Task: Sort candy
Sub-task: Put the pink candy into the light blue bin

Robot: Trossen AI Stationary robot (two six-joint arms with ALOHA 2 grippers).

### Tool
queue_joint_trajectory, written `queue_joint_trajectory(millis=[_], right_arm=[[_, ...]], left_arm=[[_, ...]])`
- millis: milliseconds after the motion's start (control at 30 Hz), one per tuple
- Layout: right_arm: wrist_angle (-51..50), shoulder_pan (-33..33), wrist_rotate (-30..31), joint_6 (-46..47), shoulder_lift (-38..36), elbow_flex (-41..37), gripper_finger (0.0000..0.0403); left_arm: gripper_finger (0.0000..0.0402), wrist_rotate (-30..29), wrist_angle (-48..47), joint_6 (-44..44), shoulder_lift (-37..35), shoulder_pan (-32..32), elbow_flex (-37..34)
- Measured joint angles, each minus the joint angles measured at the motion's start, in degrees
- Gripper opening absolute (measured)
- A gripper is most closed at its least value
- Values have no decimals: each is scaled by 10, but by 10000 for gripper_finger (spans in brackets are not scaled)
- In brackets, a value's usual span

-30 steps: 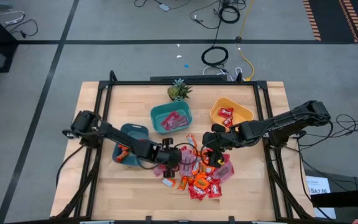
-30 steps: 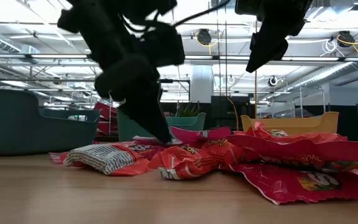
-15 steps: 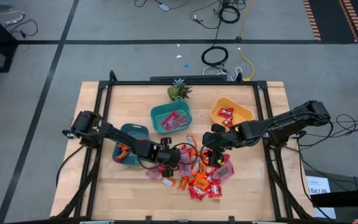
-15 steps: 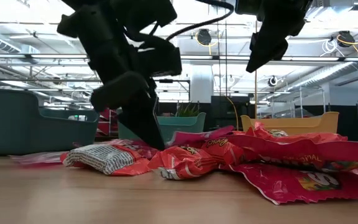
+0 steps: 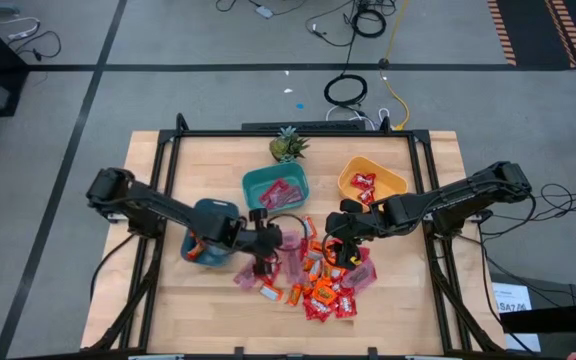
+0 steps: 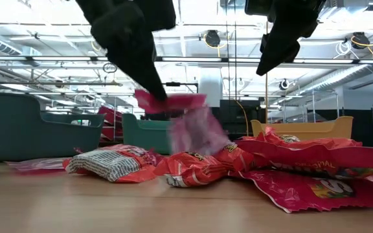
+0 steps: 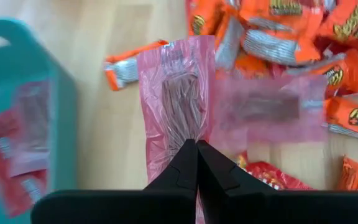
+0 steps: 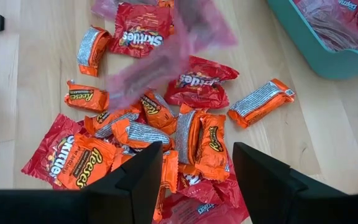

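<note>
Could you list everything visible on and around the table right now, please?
Candy pile: many, red and orange wrappers, table centre-front.
Pink candy: one, pink translucent wrapper, lifted above the pile in the left gripper.
Dark teal bowl: one, left of the pile, holds some candy.
Teal bowl: one, table middle, holds pink-red candy.
Yellow bowl: one, right rear, holds red candy.
Pineapple-like plant: one, green, rear edge.
Table: one, light wood.
Cables: several, black and yellow, floor behind the table.
Left gripper: dark, shut on the pink candy.
Right gripper: dark, open, above the pile.
</note>
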Motion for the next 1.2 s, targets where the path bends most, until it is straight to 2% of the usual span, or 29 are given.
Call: queue_joint_trajectory(millis=[233, 400, 600, 833, 1200], right_arm=[[0, 0, 0, 0, 0, 0, 187], [1, 0, 0, 1, 0, 0, 187], [1, 0, 0, 1, 0, 0, 187], [1, 0, 0, 1, 0, 0, 187], [1, 0, 0, 0, 0, 0, 187]], left_arm=[[3, -3, 1, 0, -72, 28, 0], [2, -4, -4, 0, -101, 73, 0], [2, 16, -43, 12, -104, 154, 0], [14, 40, -42, 30, -104, 227, 0], [23, 40, -42, 30, -104, 254, 0]])
